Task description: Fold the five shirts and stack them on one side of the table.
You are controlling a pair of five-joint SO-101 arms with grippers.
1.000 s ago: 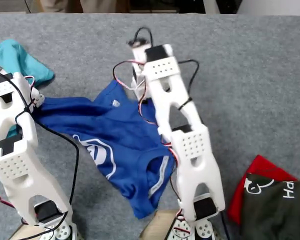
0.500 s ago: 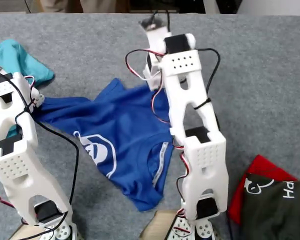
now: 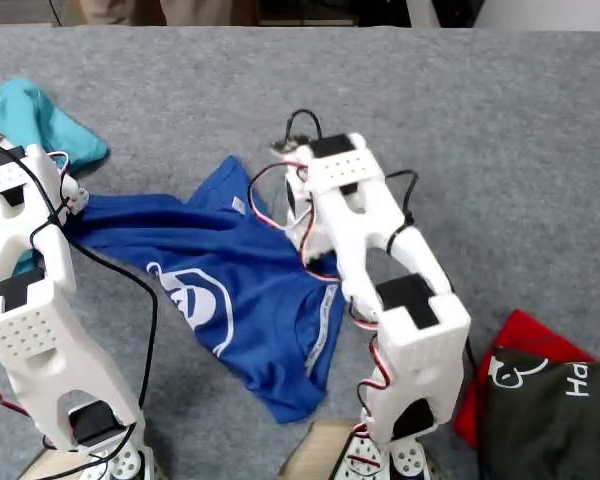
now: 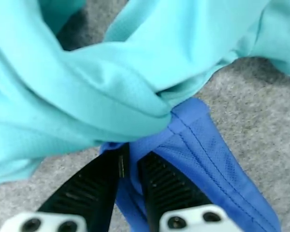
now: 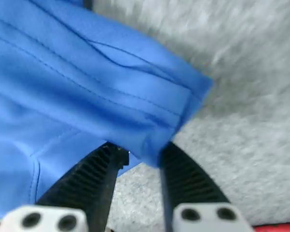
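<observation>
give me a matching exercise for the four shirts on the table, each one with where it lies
Things:
1. blue shirt
2. teal shirt
3. red shirt
4. dark shirt

Places:
a. near right corner, lying on top of another shirt
b. far left, bunched up
c. spread out in the middle
d. right side, partly under another shirt

Pairs: 1-c, 2-b, 3-d, 4-a

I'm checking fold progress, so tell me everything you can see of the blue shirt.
The blue shirt is a mesh-like knit with stitched hems and a white printed logo. It lies unfolded and rumpled, spread across the grey table. The left gripper pinches one end beside the teal shirt, which overlaps it; the open right gripper straddles another hem.
</observation>
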